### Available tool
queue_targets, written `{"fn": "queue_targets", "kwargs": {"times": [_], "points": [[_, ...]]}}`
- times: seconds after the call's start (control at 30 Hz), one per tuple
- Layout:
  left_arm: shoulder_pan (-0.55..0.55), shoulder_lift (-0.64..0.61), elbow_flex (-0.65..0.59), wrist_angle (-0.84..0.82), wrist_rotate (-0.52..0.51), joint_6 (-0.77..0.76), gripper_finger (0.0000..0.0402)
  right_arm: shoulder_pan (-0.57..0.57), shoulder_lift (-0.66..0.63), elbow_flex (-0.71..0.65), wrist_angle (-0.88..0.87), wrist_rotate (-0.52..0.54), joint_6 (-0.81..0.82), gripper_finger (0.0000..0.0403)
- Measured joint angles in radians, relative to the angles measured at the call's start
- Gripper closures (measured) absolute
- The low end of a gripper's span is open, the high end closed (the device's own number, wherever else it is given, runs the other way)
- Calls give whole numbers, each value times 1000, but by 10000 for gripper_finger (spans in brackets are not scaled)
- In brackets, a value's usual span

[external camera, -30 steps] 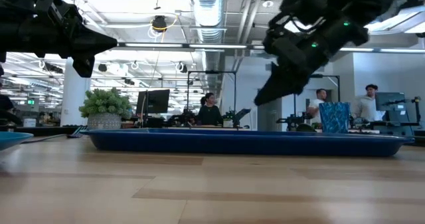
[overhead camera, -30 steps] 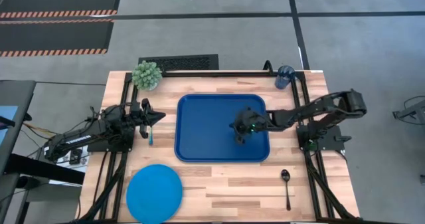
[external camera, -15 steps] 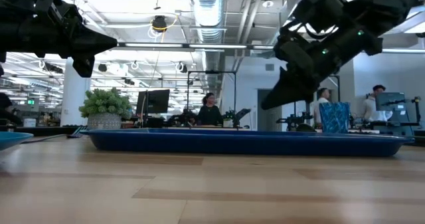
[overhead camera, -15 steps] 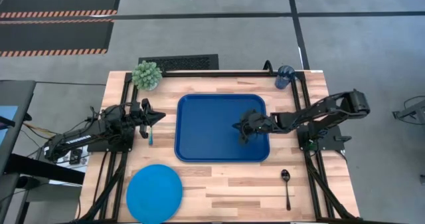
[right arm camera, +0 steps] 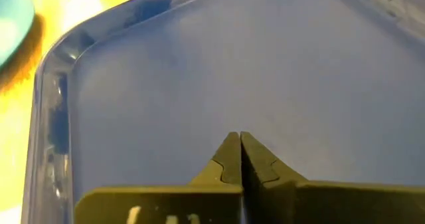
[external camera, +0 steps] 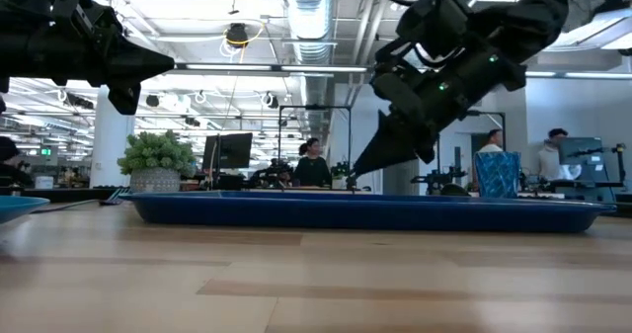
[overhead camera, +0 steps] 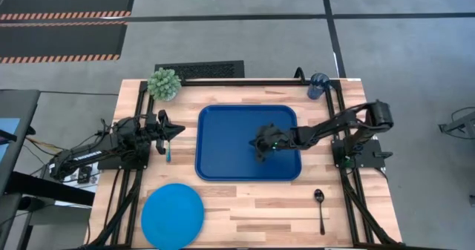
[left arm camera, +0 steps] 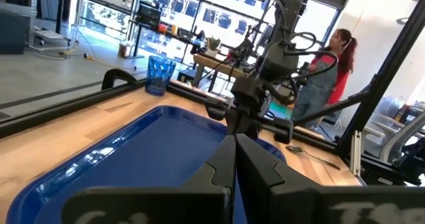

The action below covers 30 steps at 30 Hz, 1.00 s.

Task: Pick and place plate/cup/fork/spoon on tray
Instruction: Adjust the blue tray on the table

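The dark-blue tray [overhead camera: 249, 142] lies flat in the middle of the table. My right gripper [overhead camera: 260, 147] is shut and empty. It hovers over the tray's right half, and in the low view [external camera: 355, 171] its tip points down just above the rim. My left gripper [overhead camera: 178, 131] is shut and empty, above the table left of the tray. The green-teal fork [overhead camera: 168, 153] lies on the table just under it. The light-blue plate [overhead camera: 172, 215] lies at the near left, the dark spoon [overhead camera: 320, 209] at the near right, and the blue cup [overhead camera: 318, 85] stands at the far right corner.
A green potted plant [overhead camera: 163, 83] stands at the far left corner. Black frame rails run along the table's left and right sides. Bare wood lies between the plate and the spoon. People stand in the room beyond the far edge [left arm camera: 325, 71].
My right gripper, still shut, has gone over the tray toward the table's left edge and dipped a little lower. The tray and the other things have stayed where they were.
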Motion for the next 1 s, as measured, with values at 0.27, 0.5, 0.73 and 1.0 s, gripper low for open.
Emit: {"fn": "queue_targets", "kwargs": {"times": [0.27,0.5,0.73,1.0], "points": [[0,0,0,0,-2,0,401,-8,23,10,-65,-3,2,396],[0,0,0,0,-2,0,401,21,63,81,76,-109,7,396],[0,0,0,0,-2,0,401,113,164,250,-67,-120,-52,395],[0,0,0,0,1,1,401,176,222,345,-204,-130,-53,395]]}}
